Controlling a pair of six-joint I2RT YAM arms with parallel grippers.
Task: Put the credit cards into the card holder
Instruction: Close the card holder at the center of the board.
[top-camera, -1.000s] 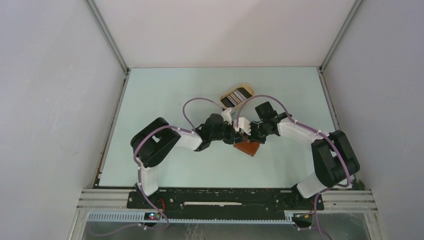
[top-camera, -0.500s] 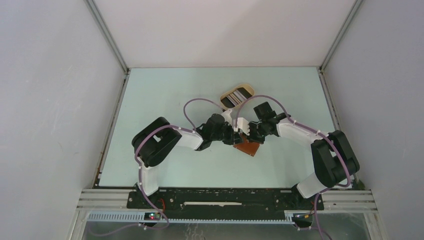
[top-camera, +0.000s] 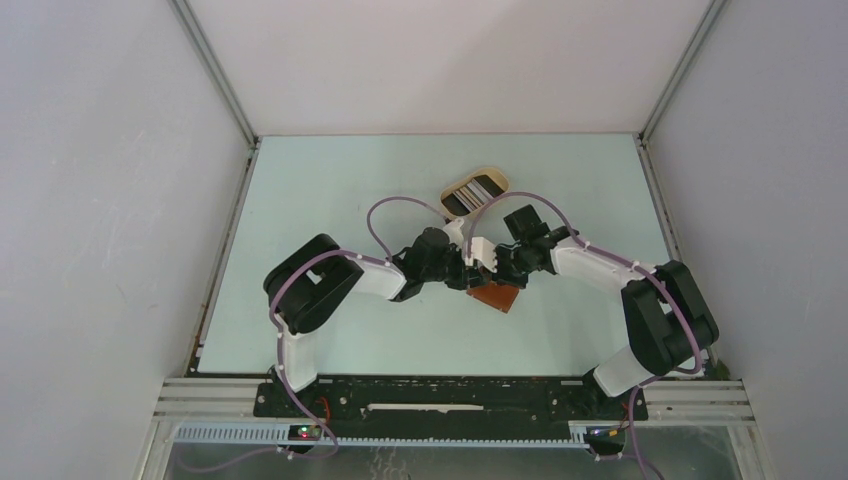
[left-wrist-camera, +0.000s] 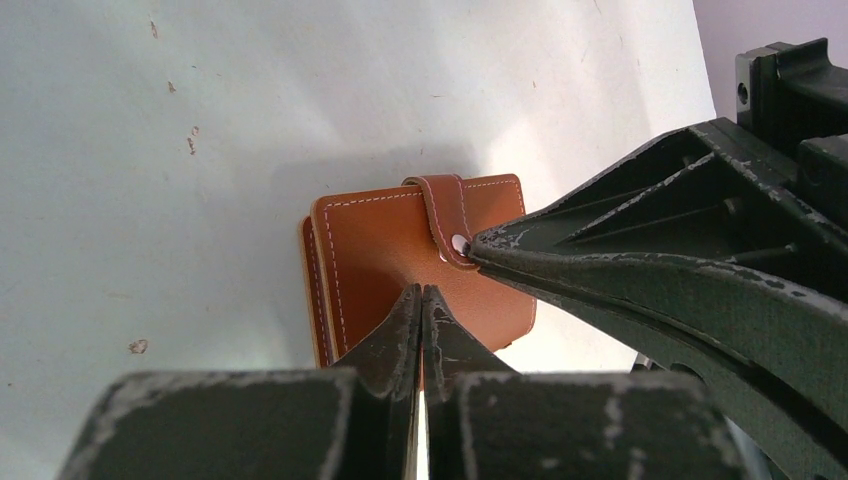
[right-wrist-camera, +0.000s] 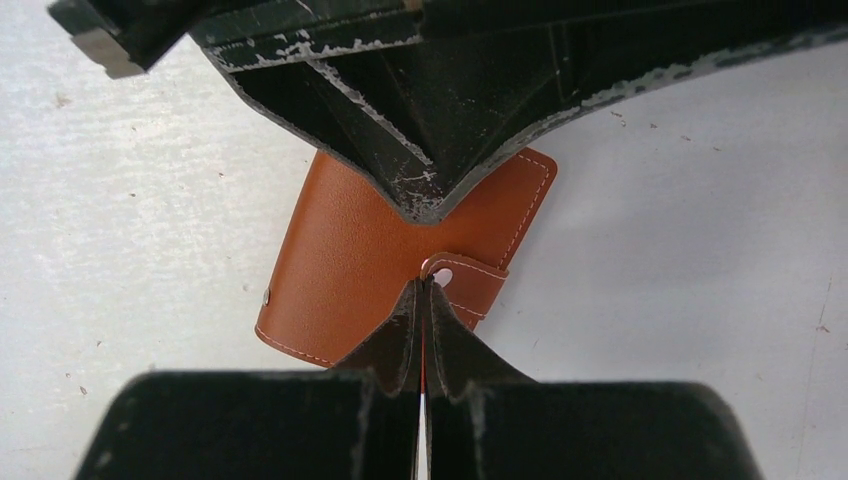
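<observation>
The card holder (top-camera: 498, 297) is a closed reddish-brown leather wallet lying flat mid-table, its tab snapped over the front. My left gripper (top-camera: 479, 275) is shut, and in the left wrist view its tips (left-wrist-camera: 422, 292) rest on the wallet's face (left-wrist-camera: 380, 245). My right gripper (top-camera: 492, 271) is shut, and its tips (right-wrist-camera: 425, 286) touch the end of the tab (right-wrist-camera: 480, 285) at the snap. I cannot tell whether they pinch the tab. The credit cards (top-camera: 472, 192), black, grey and pale, lie stacked in the beige tray beyond.
The beige oval tray (top-camera: 501, 179) sits just beyond both wrists. The two grippers nearly touch tip to tip over the wallet (right-wrist-camera: 340, 250). Cage walls rise on the left, right and far sides of the pale table.
The right wrist has shifted slightly left. Both grippers stay shut at the wallet, which has not moved.
</observation>
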